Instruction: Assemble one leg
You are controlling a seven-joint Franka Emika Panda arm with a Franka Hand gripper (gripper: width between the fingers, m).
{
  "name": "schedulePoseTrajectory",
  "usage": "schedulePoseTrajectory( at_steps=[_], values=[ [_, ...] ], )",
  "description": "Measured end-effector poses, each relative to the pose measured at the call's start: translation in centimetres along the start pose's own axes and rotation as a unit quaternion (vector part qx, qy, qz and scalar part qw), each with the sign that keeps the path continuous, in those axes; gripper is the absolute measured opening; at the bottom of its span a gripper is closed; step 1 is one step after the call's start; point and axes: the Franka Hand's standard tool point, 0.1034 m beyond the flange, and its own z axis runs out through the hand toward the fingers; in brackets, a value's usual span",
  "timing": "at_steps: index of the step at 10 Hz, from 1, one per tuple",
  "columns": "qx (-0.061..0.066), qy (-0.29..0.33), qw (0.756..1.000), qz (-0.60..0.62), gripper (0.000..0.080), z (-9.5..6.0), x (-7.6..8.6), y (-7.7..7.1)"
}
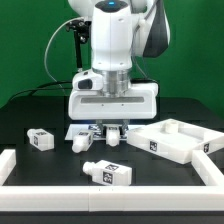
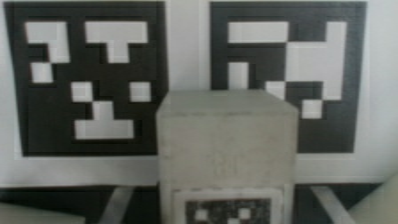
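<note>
My gripper (image 1: 108, 130) is low over the table at the middle of the exterior view, with its fingers closed. A leg (image 2: 222, 135), a chunky white block with a tag sticker on its near face, sits between the fingers (image 2: 128, 203) in the wrist view. Dark gaps show on both sides of it, but the jaws are closed on it. In the exterior view this leg (image 1: 113, 137) shows partly under the gripper. Three more legs lie on the table: one (image 1: 40, 139) at the exterior view's left, one (image 1: 80, 143) beside the gripper, one (image 1: 107, 173) nearer the front.
The marker board (image 2: 107, 75) lies under the gripper, its two tags filling the wrist view; its edge shows in the exterior view (image 1: 70, 130). A large flat white panel with raised rims (image 1: 178, 142) lies at the exterior view's right. White rails (image 1: 110, 206) border the table.
</note>
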Motion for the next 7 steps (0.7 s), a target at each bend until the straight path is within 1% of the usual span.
schedulePoseTrajectory(
  at_steps=[2,3,4,5,6,7],
  values=[
    [0.000,-0.001,1.000,-0.001,0.0283,0.0,0.0,-0.1],
    [0.001,-0.003,1.000,-0.006,0.0473,-0.1,-0.1,0.0],
    [0.005,-0.011,1.000,-0.016,0.0473,-1.2,-0.3,0.3],
    [0.007,-0.011,1.000,-0.018,0.0615,-2.6,-0.4,0.3],
    [0.010,-0.012,1.000,-0.020,0.0639,-3.7,-0.6,0.3],
    [0.013,-0.015,1.000,-0.019,0.0639,-4.8,-0.5,0.4]
  ],
)
